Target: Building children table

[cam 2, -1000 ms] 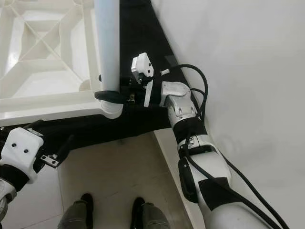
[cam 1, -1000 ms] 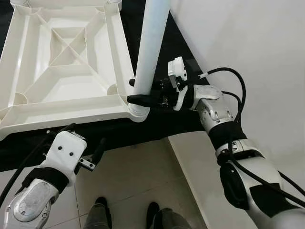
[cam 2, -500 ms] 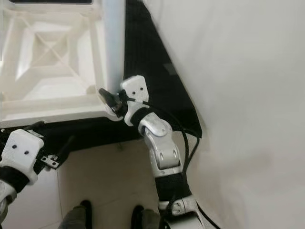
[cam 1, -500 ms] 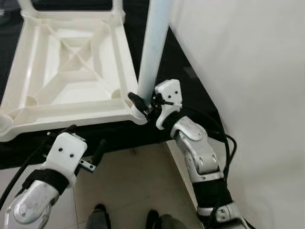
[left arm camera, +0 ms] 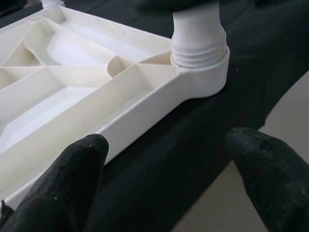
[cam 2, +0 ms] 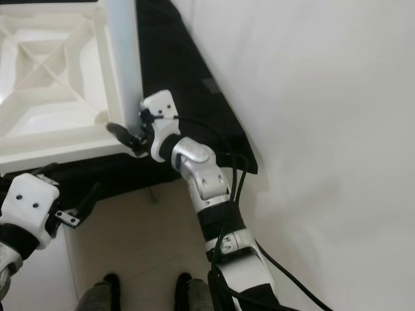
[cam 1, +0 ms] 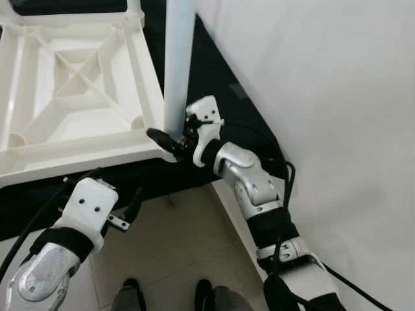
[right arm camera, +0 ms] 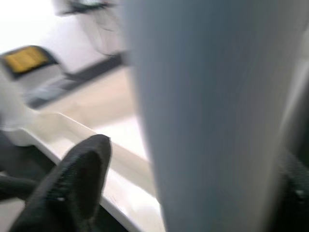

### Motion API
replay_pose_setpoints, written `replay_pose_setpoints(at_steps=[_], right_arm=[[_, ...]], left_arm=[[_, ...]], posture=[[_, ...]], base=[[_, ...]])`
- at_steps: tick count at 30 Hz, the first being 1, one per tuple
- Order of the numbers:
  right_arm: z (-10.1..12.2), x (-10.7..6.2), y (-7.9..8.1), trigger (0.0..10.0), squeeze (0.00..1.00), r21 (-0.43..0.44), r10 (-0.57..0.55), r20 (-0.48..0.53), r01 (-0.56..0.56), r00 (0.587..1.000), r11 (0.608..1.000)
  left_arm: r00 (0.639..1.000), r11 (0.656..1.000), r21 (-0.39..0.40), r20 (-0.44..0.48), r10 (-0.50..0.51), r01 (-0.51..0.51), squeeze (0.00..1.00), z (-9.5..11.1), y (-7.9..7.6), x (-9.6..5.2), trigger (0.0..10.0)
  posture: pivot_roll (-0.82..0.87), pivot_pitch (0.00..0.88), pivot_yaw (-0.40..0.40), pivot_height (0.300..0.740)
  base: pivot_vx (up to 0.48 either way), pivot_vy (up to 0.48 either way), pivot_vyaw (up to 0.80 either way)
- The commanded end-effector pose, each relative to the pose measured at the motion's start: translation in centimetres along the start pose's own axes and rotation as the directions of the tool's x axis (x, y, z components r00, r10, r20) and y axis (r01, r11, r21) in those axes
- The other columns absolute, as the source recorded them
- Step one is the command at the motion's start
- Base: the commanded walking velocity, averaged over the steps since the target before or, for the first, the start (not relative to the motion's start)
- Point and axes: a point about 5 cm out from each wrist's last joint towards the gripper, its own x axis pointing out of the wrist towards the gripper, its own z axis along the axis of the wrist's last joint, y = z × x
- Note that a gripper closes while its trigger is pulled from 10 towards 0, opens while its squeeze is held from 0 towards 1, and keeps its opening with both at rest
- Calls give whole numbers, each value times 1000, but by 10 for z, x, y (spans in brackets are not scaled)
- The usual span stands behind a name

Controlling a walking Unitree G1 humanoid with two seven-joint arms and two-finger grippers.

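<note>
While the ribbed white plastic tabletop (cam 1: 78, 97) lies inverted, our right gripper (cam 1: 170, 137) is open around the smooth cylindrical leg (cam 1: 177, 65); left gripper (left arm camera: 169, 159) hovers unclenched nearby.

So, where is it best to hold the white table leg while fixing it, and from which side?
Probably low on the table leg, just above its socket in the upturned tabletop. It stands upright at the corner, so approach from the open outer side, as the right claw does.
</note>
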Motion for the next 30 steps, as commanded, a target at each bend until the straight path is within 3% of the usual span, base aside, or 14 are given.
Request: replay_pose_setpoints(at_steps=[1,2,4,5,7,10,14,15,18,22,24,25,26,30], right_arm=[[11,2,5,10000,1000,-23,130,46,-130,990,991],[18,1,6,10000,647,-51,229,63,-226,971,973],[23,1,5,10000,647,-71,294,71,-289,953,955],[28,1,4,10000,0,-108,374,72,-365,925,925],[31,1,3,10000,0,-126,426,68,-416,902,900],[36,2,1,10000,0,-133,561,39,-552,827,823],[35,1,-1,10000,0,-100,613,25,-608,789,787],[29,0,-3,0,0,-66,629,-15,-629,777,775],[12,-6,-5,0,0,-20,673,-97,-678,733,735],[3,-6,-8,0,0,-4,654,-118,-659,747,752],[-2,-5,-16,0,0,-15,555,-130,-561,822,827],[-2,-5,-16,0,0,-15,555,-130,-561,822,827],[-7,-4,-23,0,0,-43,447,-153,-458,881,888],[-18,-10,-34,0,0,-50,294,-181,-307,939,950]], left_arm=[[1000,1000,-12,-20,-5,5,0,-4,-3,-1,10000],[1000,1000,-12,-19,-3,3,0,-3,-3,-1,10000],[1000,1000,-12,-19,-3,3,0,-3,-3,-1,10000],[1000,1000,-12,-18,-5,4,0,-3,-3,-1,10000],[1000,1000,-13,-17,-6,6,0,-3,-4,-1,10000],[1000,1000,-11,-15,-6,6,0,-3,-3,-1,10000],[1000,1000,-8,-14,-3,3,0,-2,-2,-1,10000],[1000,1000,-6,-14,-3,3,0,-2,-2,-1,10000],[1000,1000,-4,-11,-5,5,0,-1,-3,-1,10000],[1000,1000,-3,-9,-4,4,0,0,-3,-1,10000],[1000,1000,-3,-9,-1,1,0,0,-3,-2,10000],[1000,1000,-3,-9,-1,1,0,0,-3,-2,10000],[1000,1000,-3,-10,-2,2,0,0,-3,-2,10000],[1000,1000,-7,-12,-6,6,0,-1,-5,-2,10000]], posture=[[194,290,-184,740],[195,290,-184,740],[195,290,-184,740],[197,287,-184,740],[198,287,-184,740],[222,290,-183,740],[229,293,-181,740],[234,292,-181,740],[236,293,-184,740],[233,297,-188,740],[229,299,-185,740],[229,299,-185,740],[220,300,-185,740],[207,303,-189,740]], base=[[0,0,0],[0,0,0],[0,0,0],[0,0,0],[0,0,0],[0,0,0],[0,0,0],[0,0,0],[0,0,0],[0,0,0],[0,0,0],[0,0,0],[0,0,0],[0,0,0]])
